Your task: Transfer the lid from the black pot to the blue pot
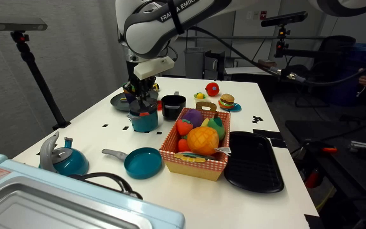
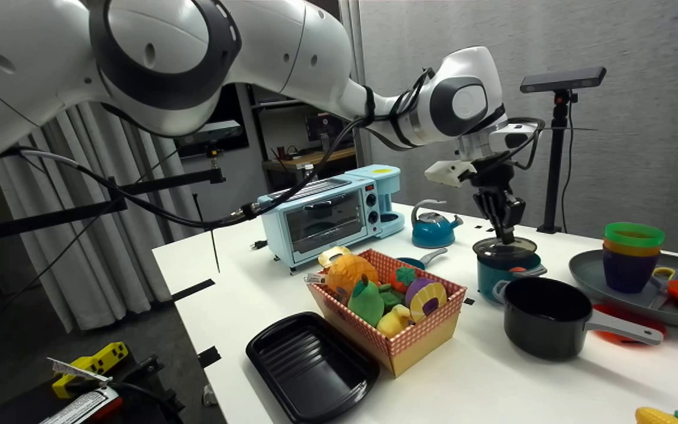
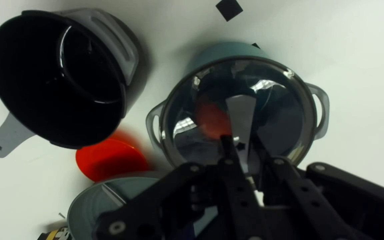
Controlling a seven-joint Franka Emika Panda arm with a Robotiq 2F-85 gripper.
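Note:
The lid, dark and see-through with a grey handle, is over the blue pot in both exterior views (image 1: 136,108) (image 2: 491,250) and in the wrist view (image 3: 282,120). The blue pot (image 2: 488,281) stands upright, with something red inside; its wall and side handles show in the wrist view (image 3: 228,50). The lid looks slightly above the pot's rim. My gripper (image 3: 240,137) points down with its fingers on both sides of the lid's handle and looks shut on it. The black pot (image 2: 542,333) stands uncovered beside the blue pot, its inside bare in the wrist view (image 3: 22,86).
A red dish (image 3: 108,160) and a grey plate (image 2: 586,274) with stacked cups (image 2: 627,271) lie close to the pots. A fruit basket (image 2: 427,347), black tray (image 2: 315,365), blue frying pan (image 1: 143,162), kettle (image 1: 73,160) and light-blue oven (image 2: 327,218) stand around.

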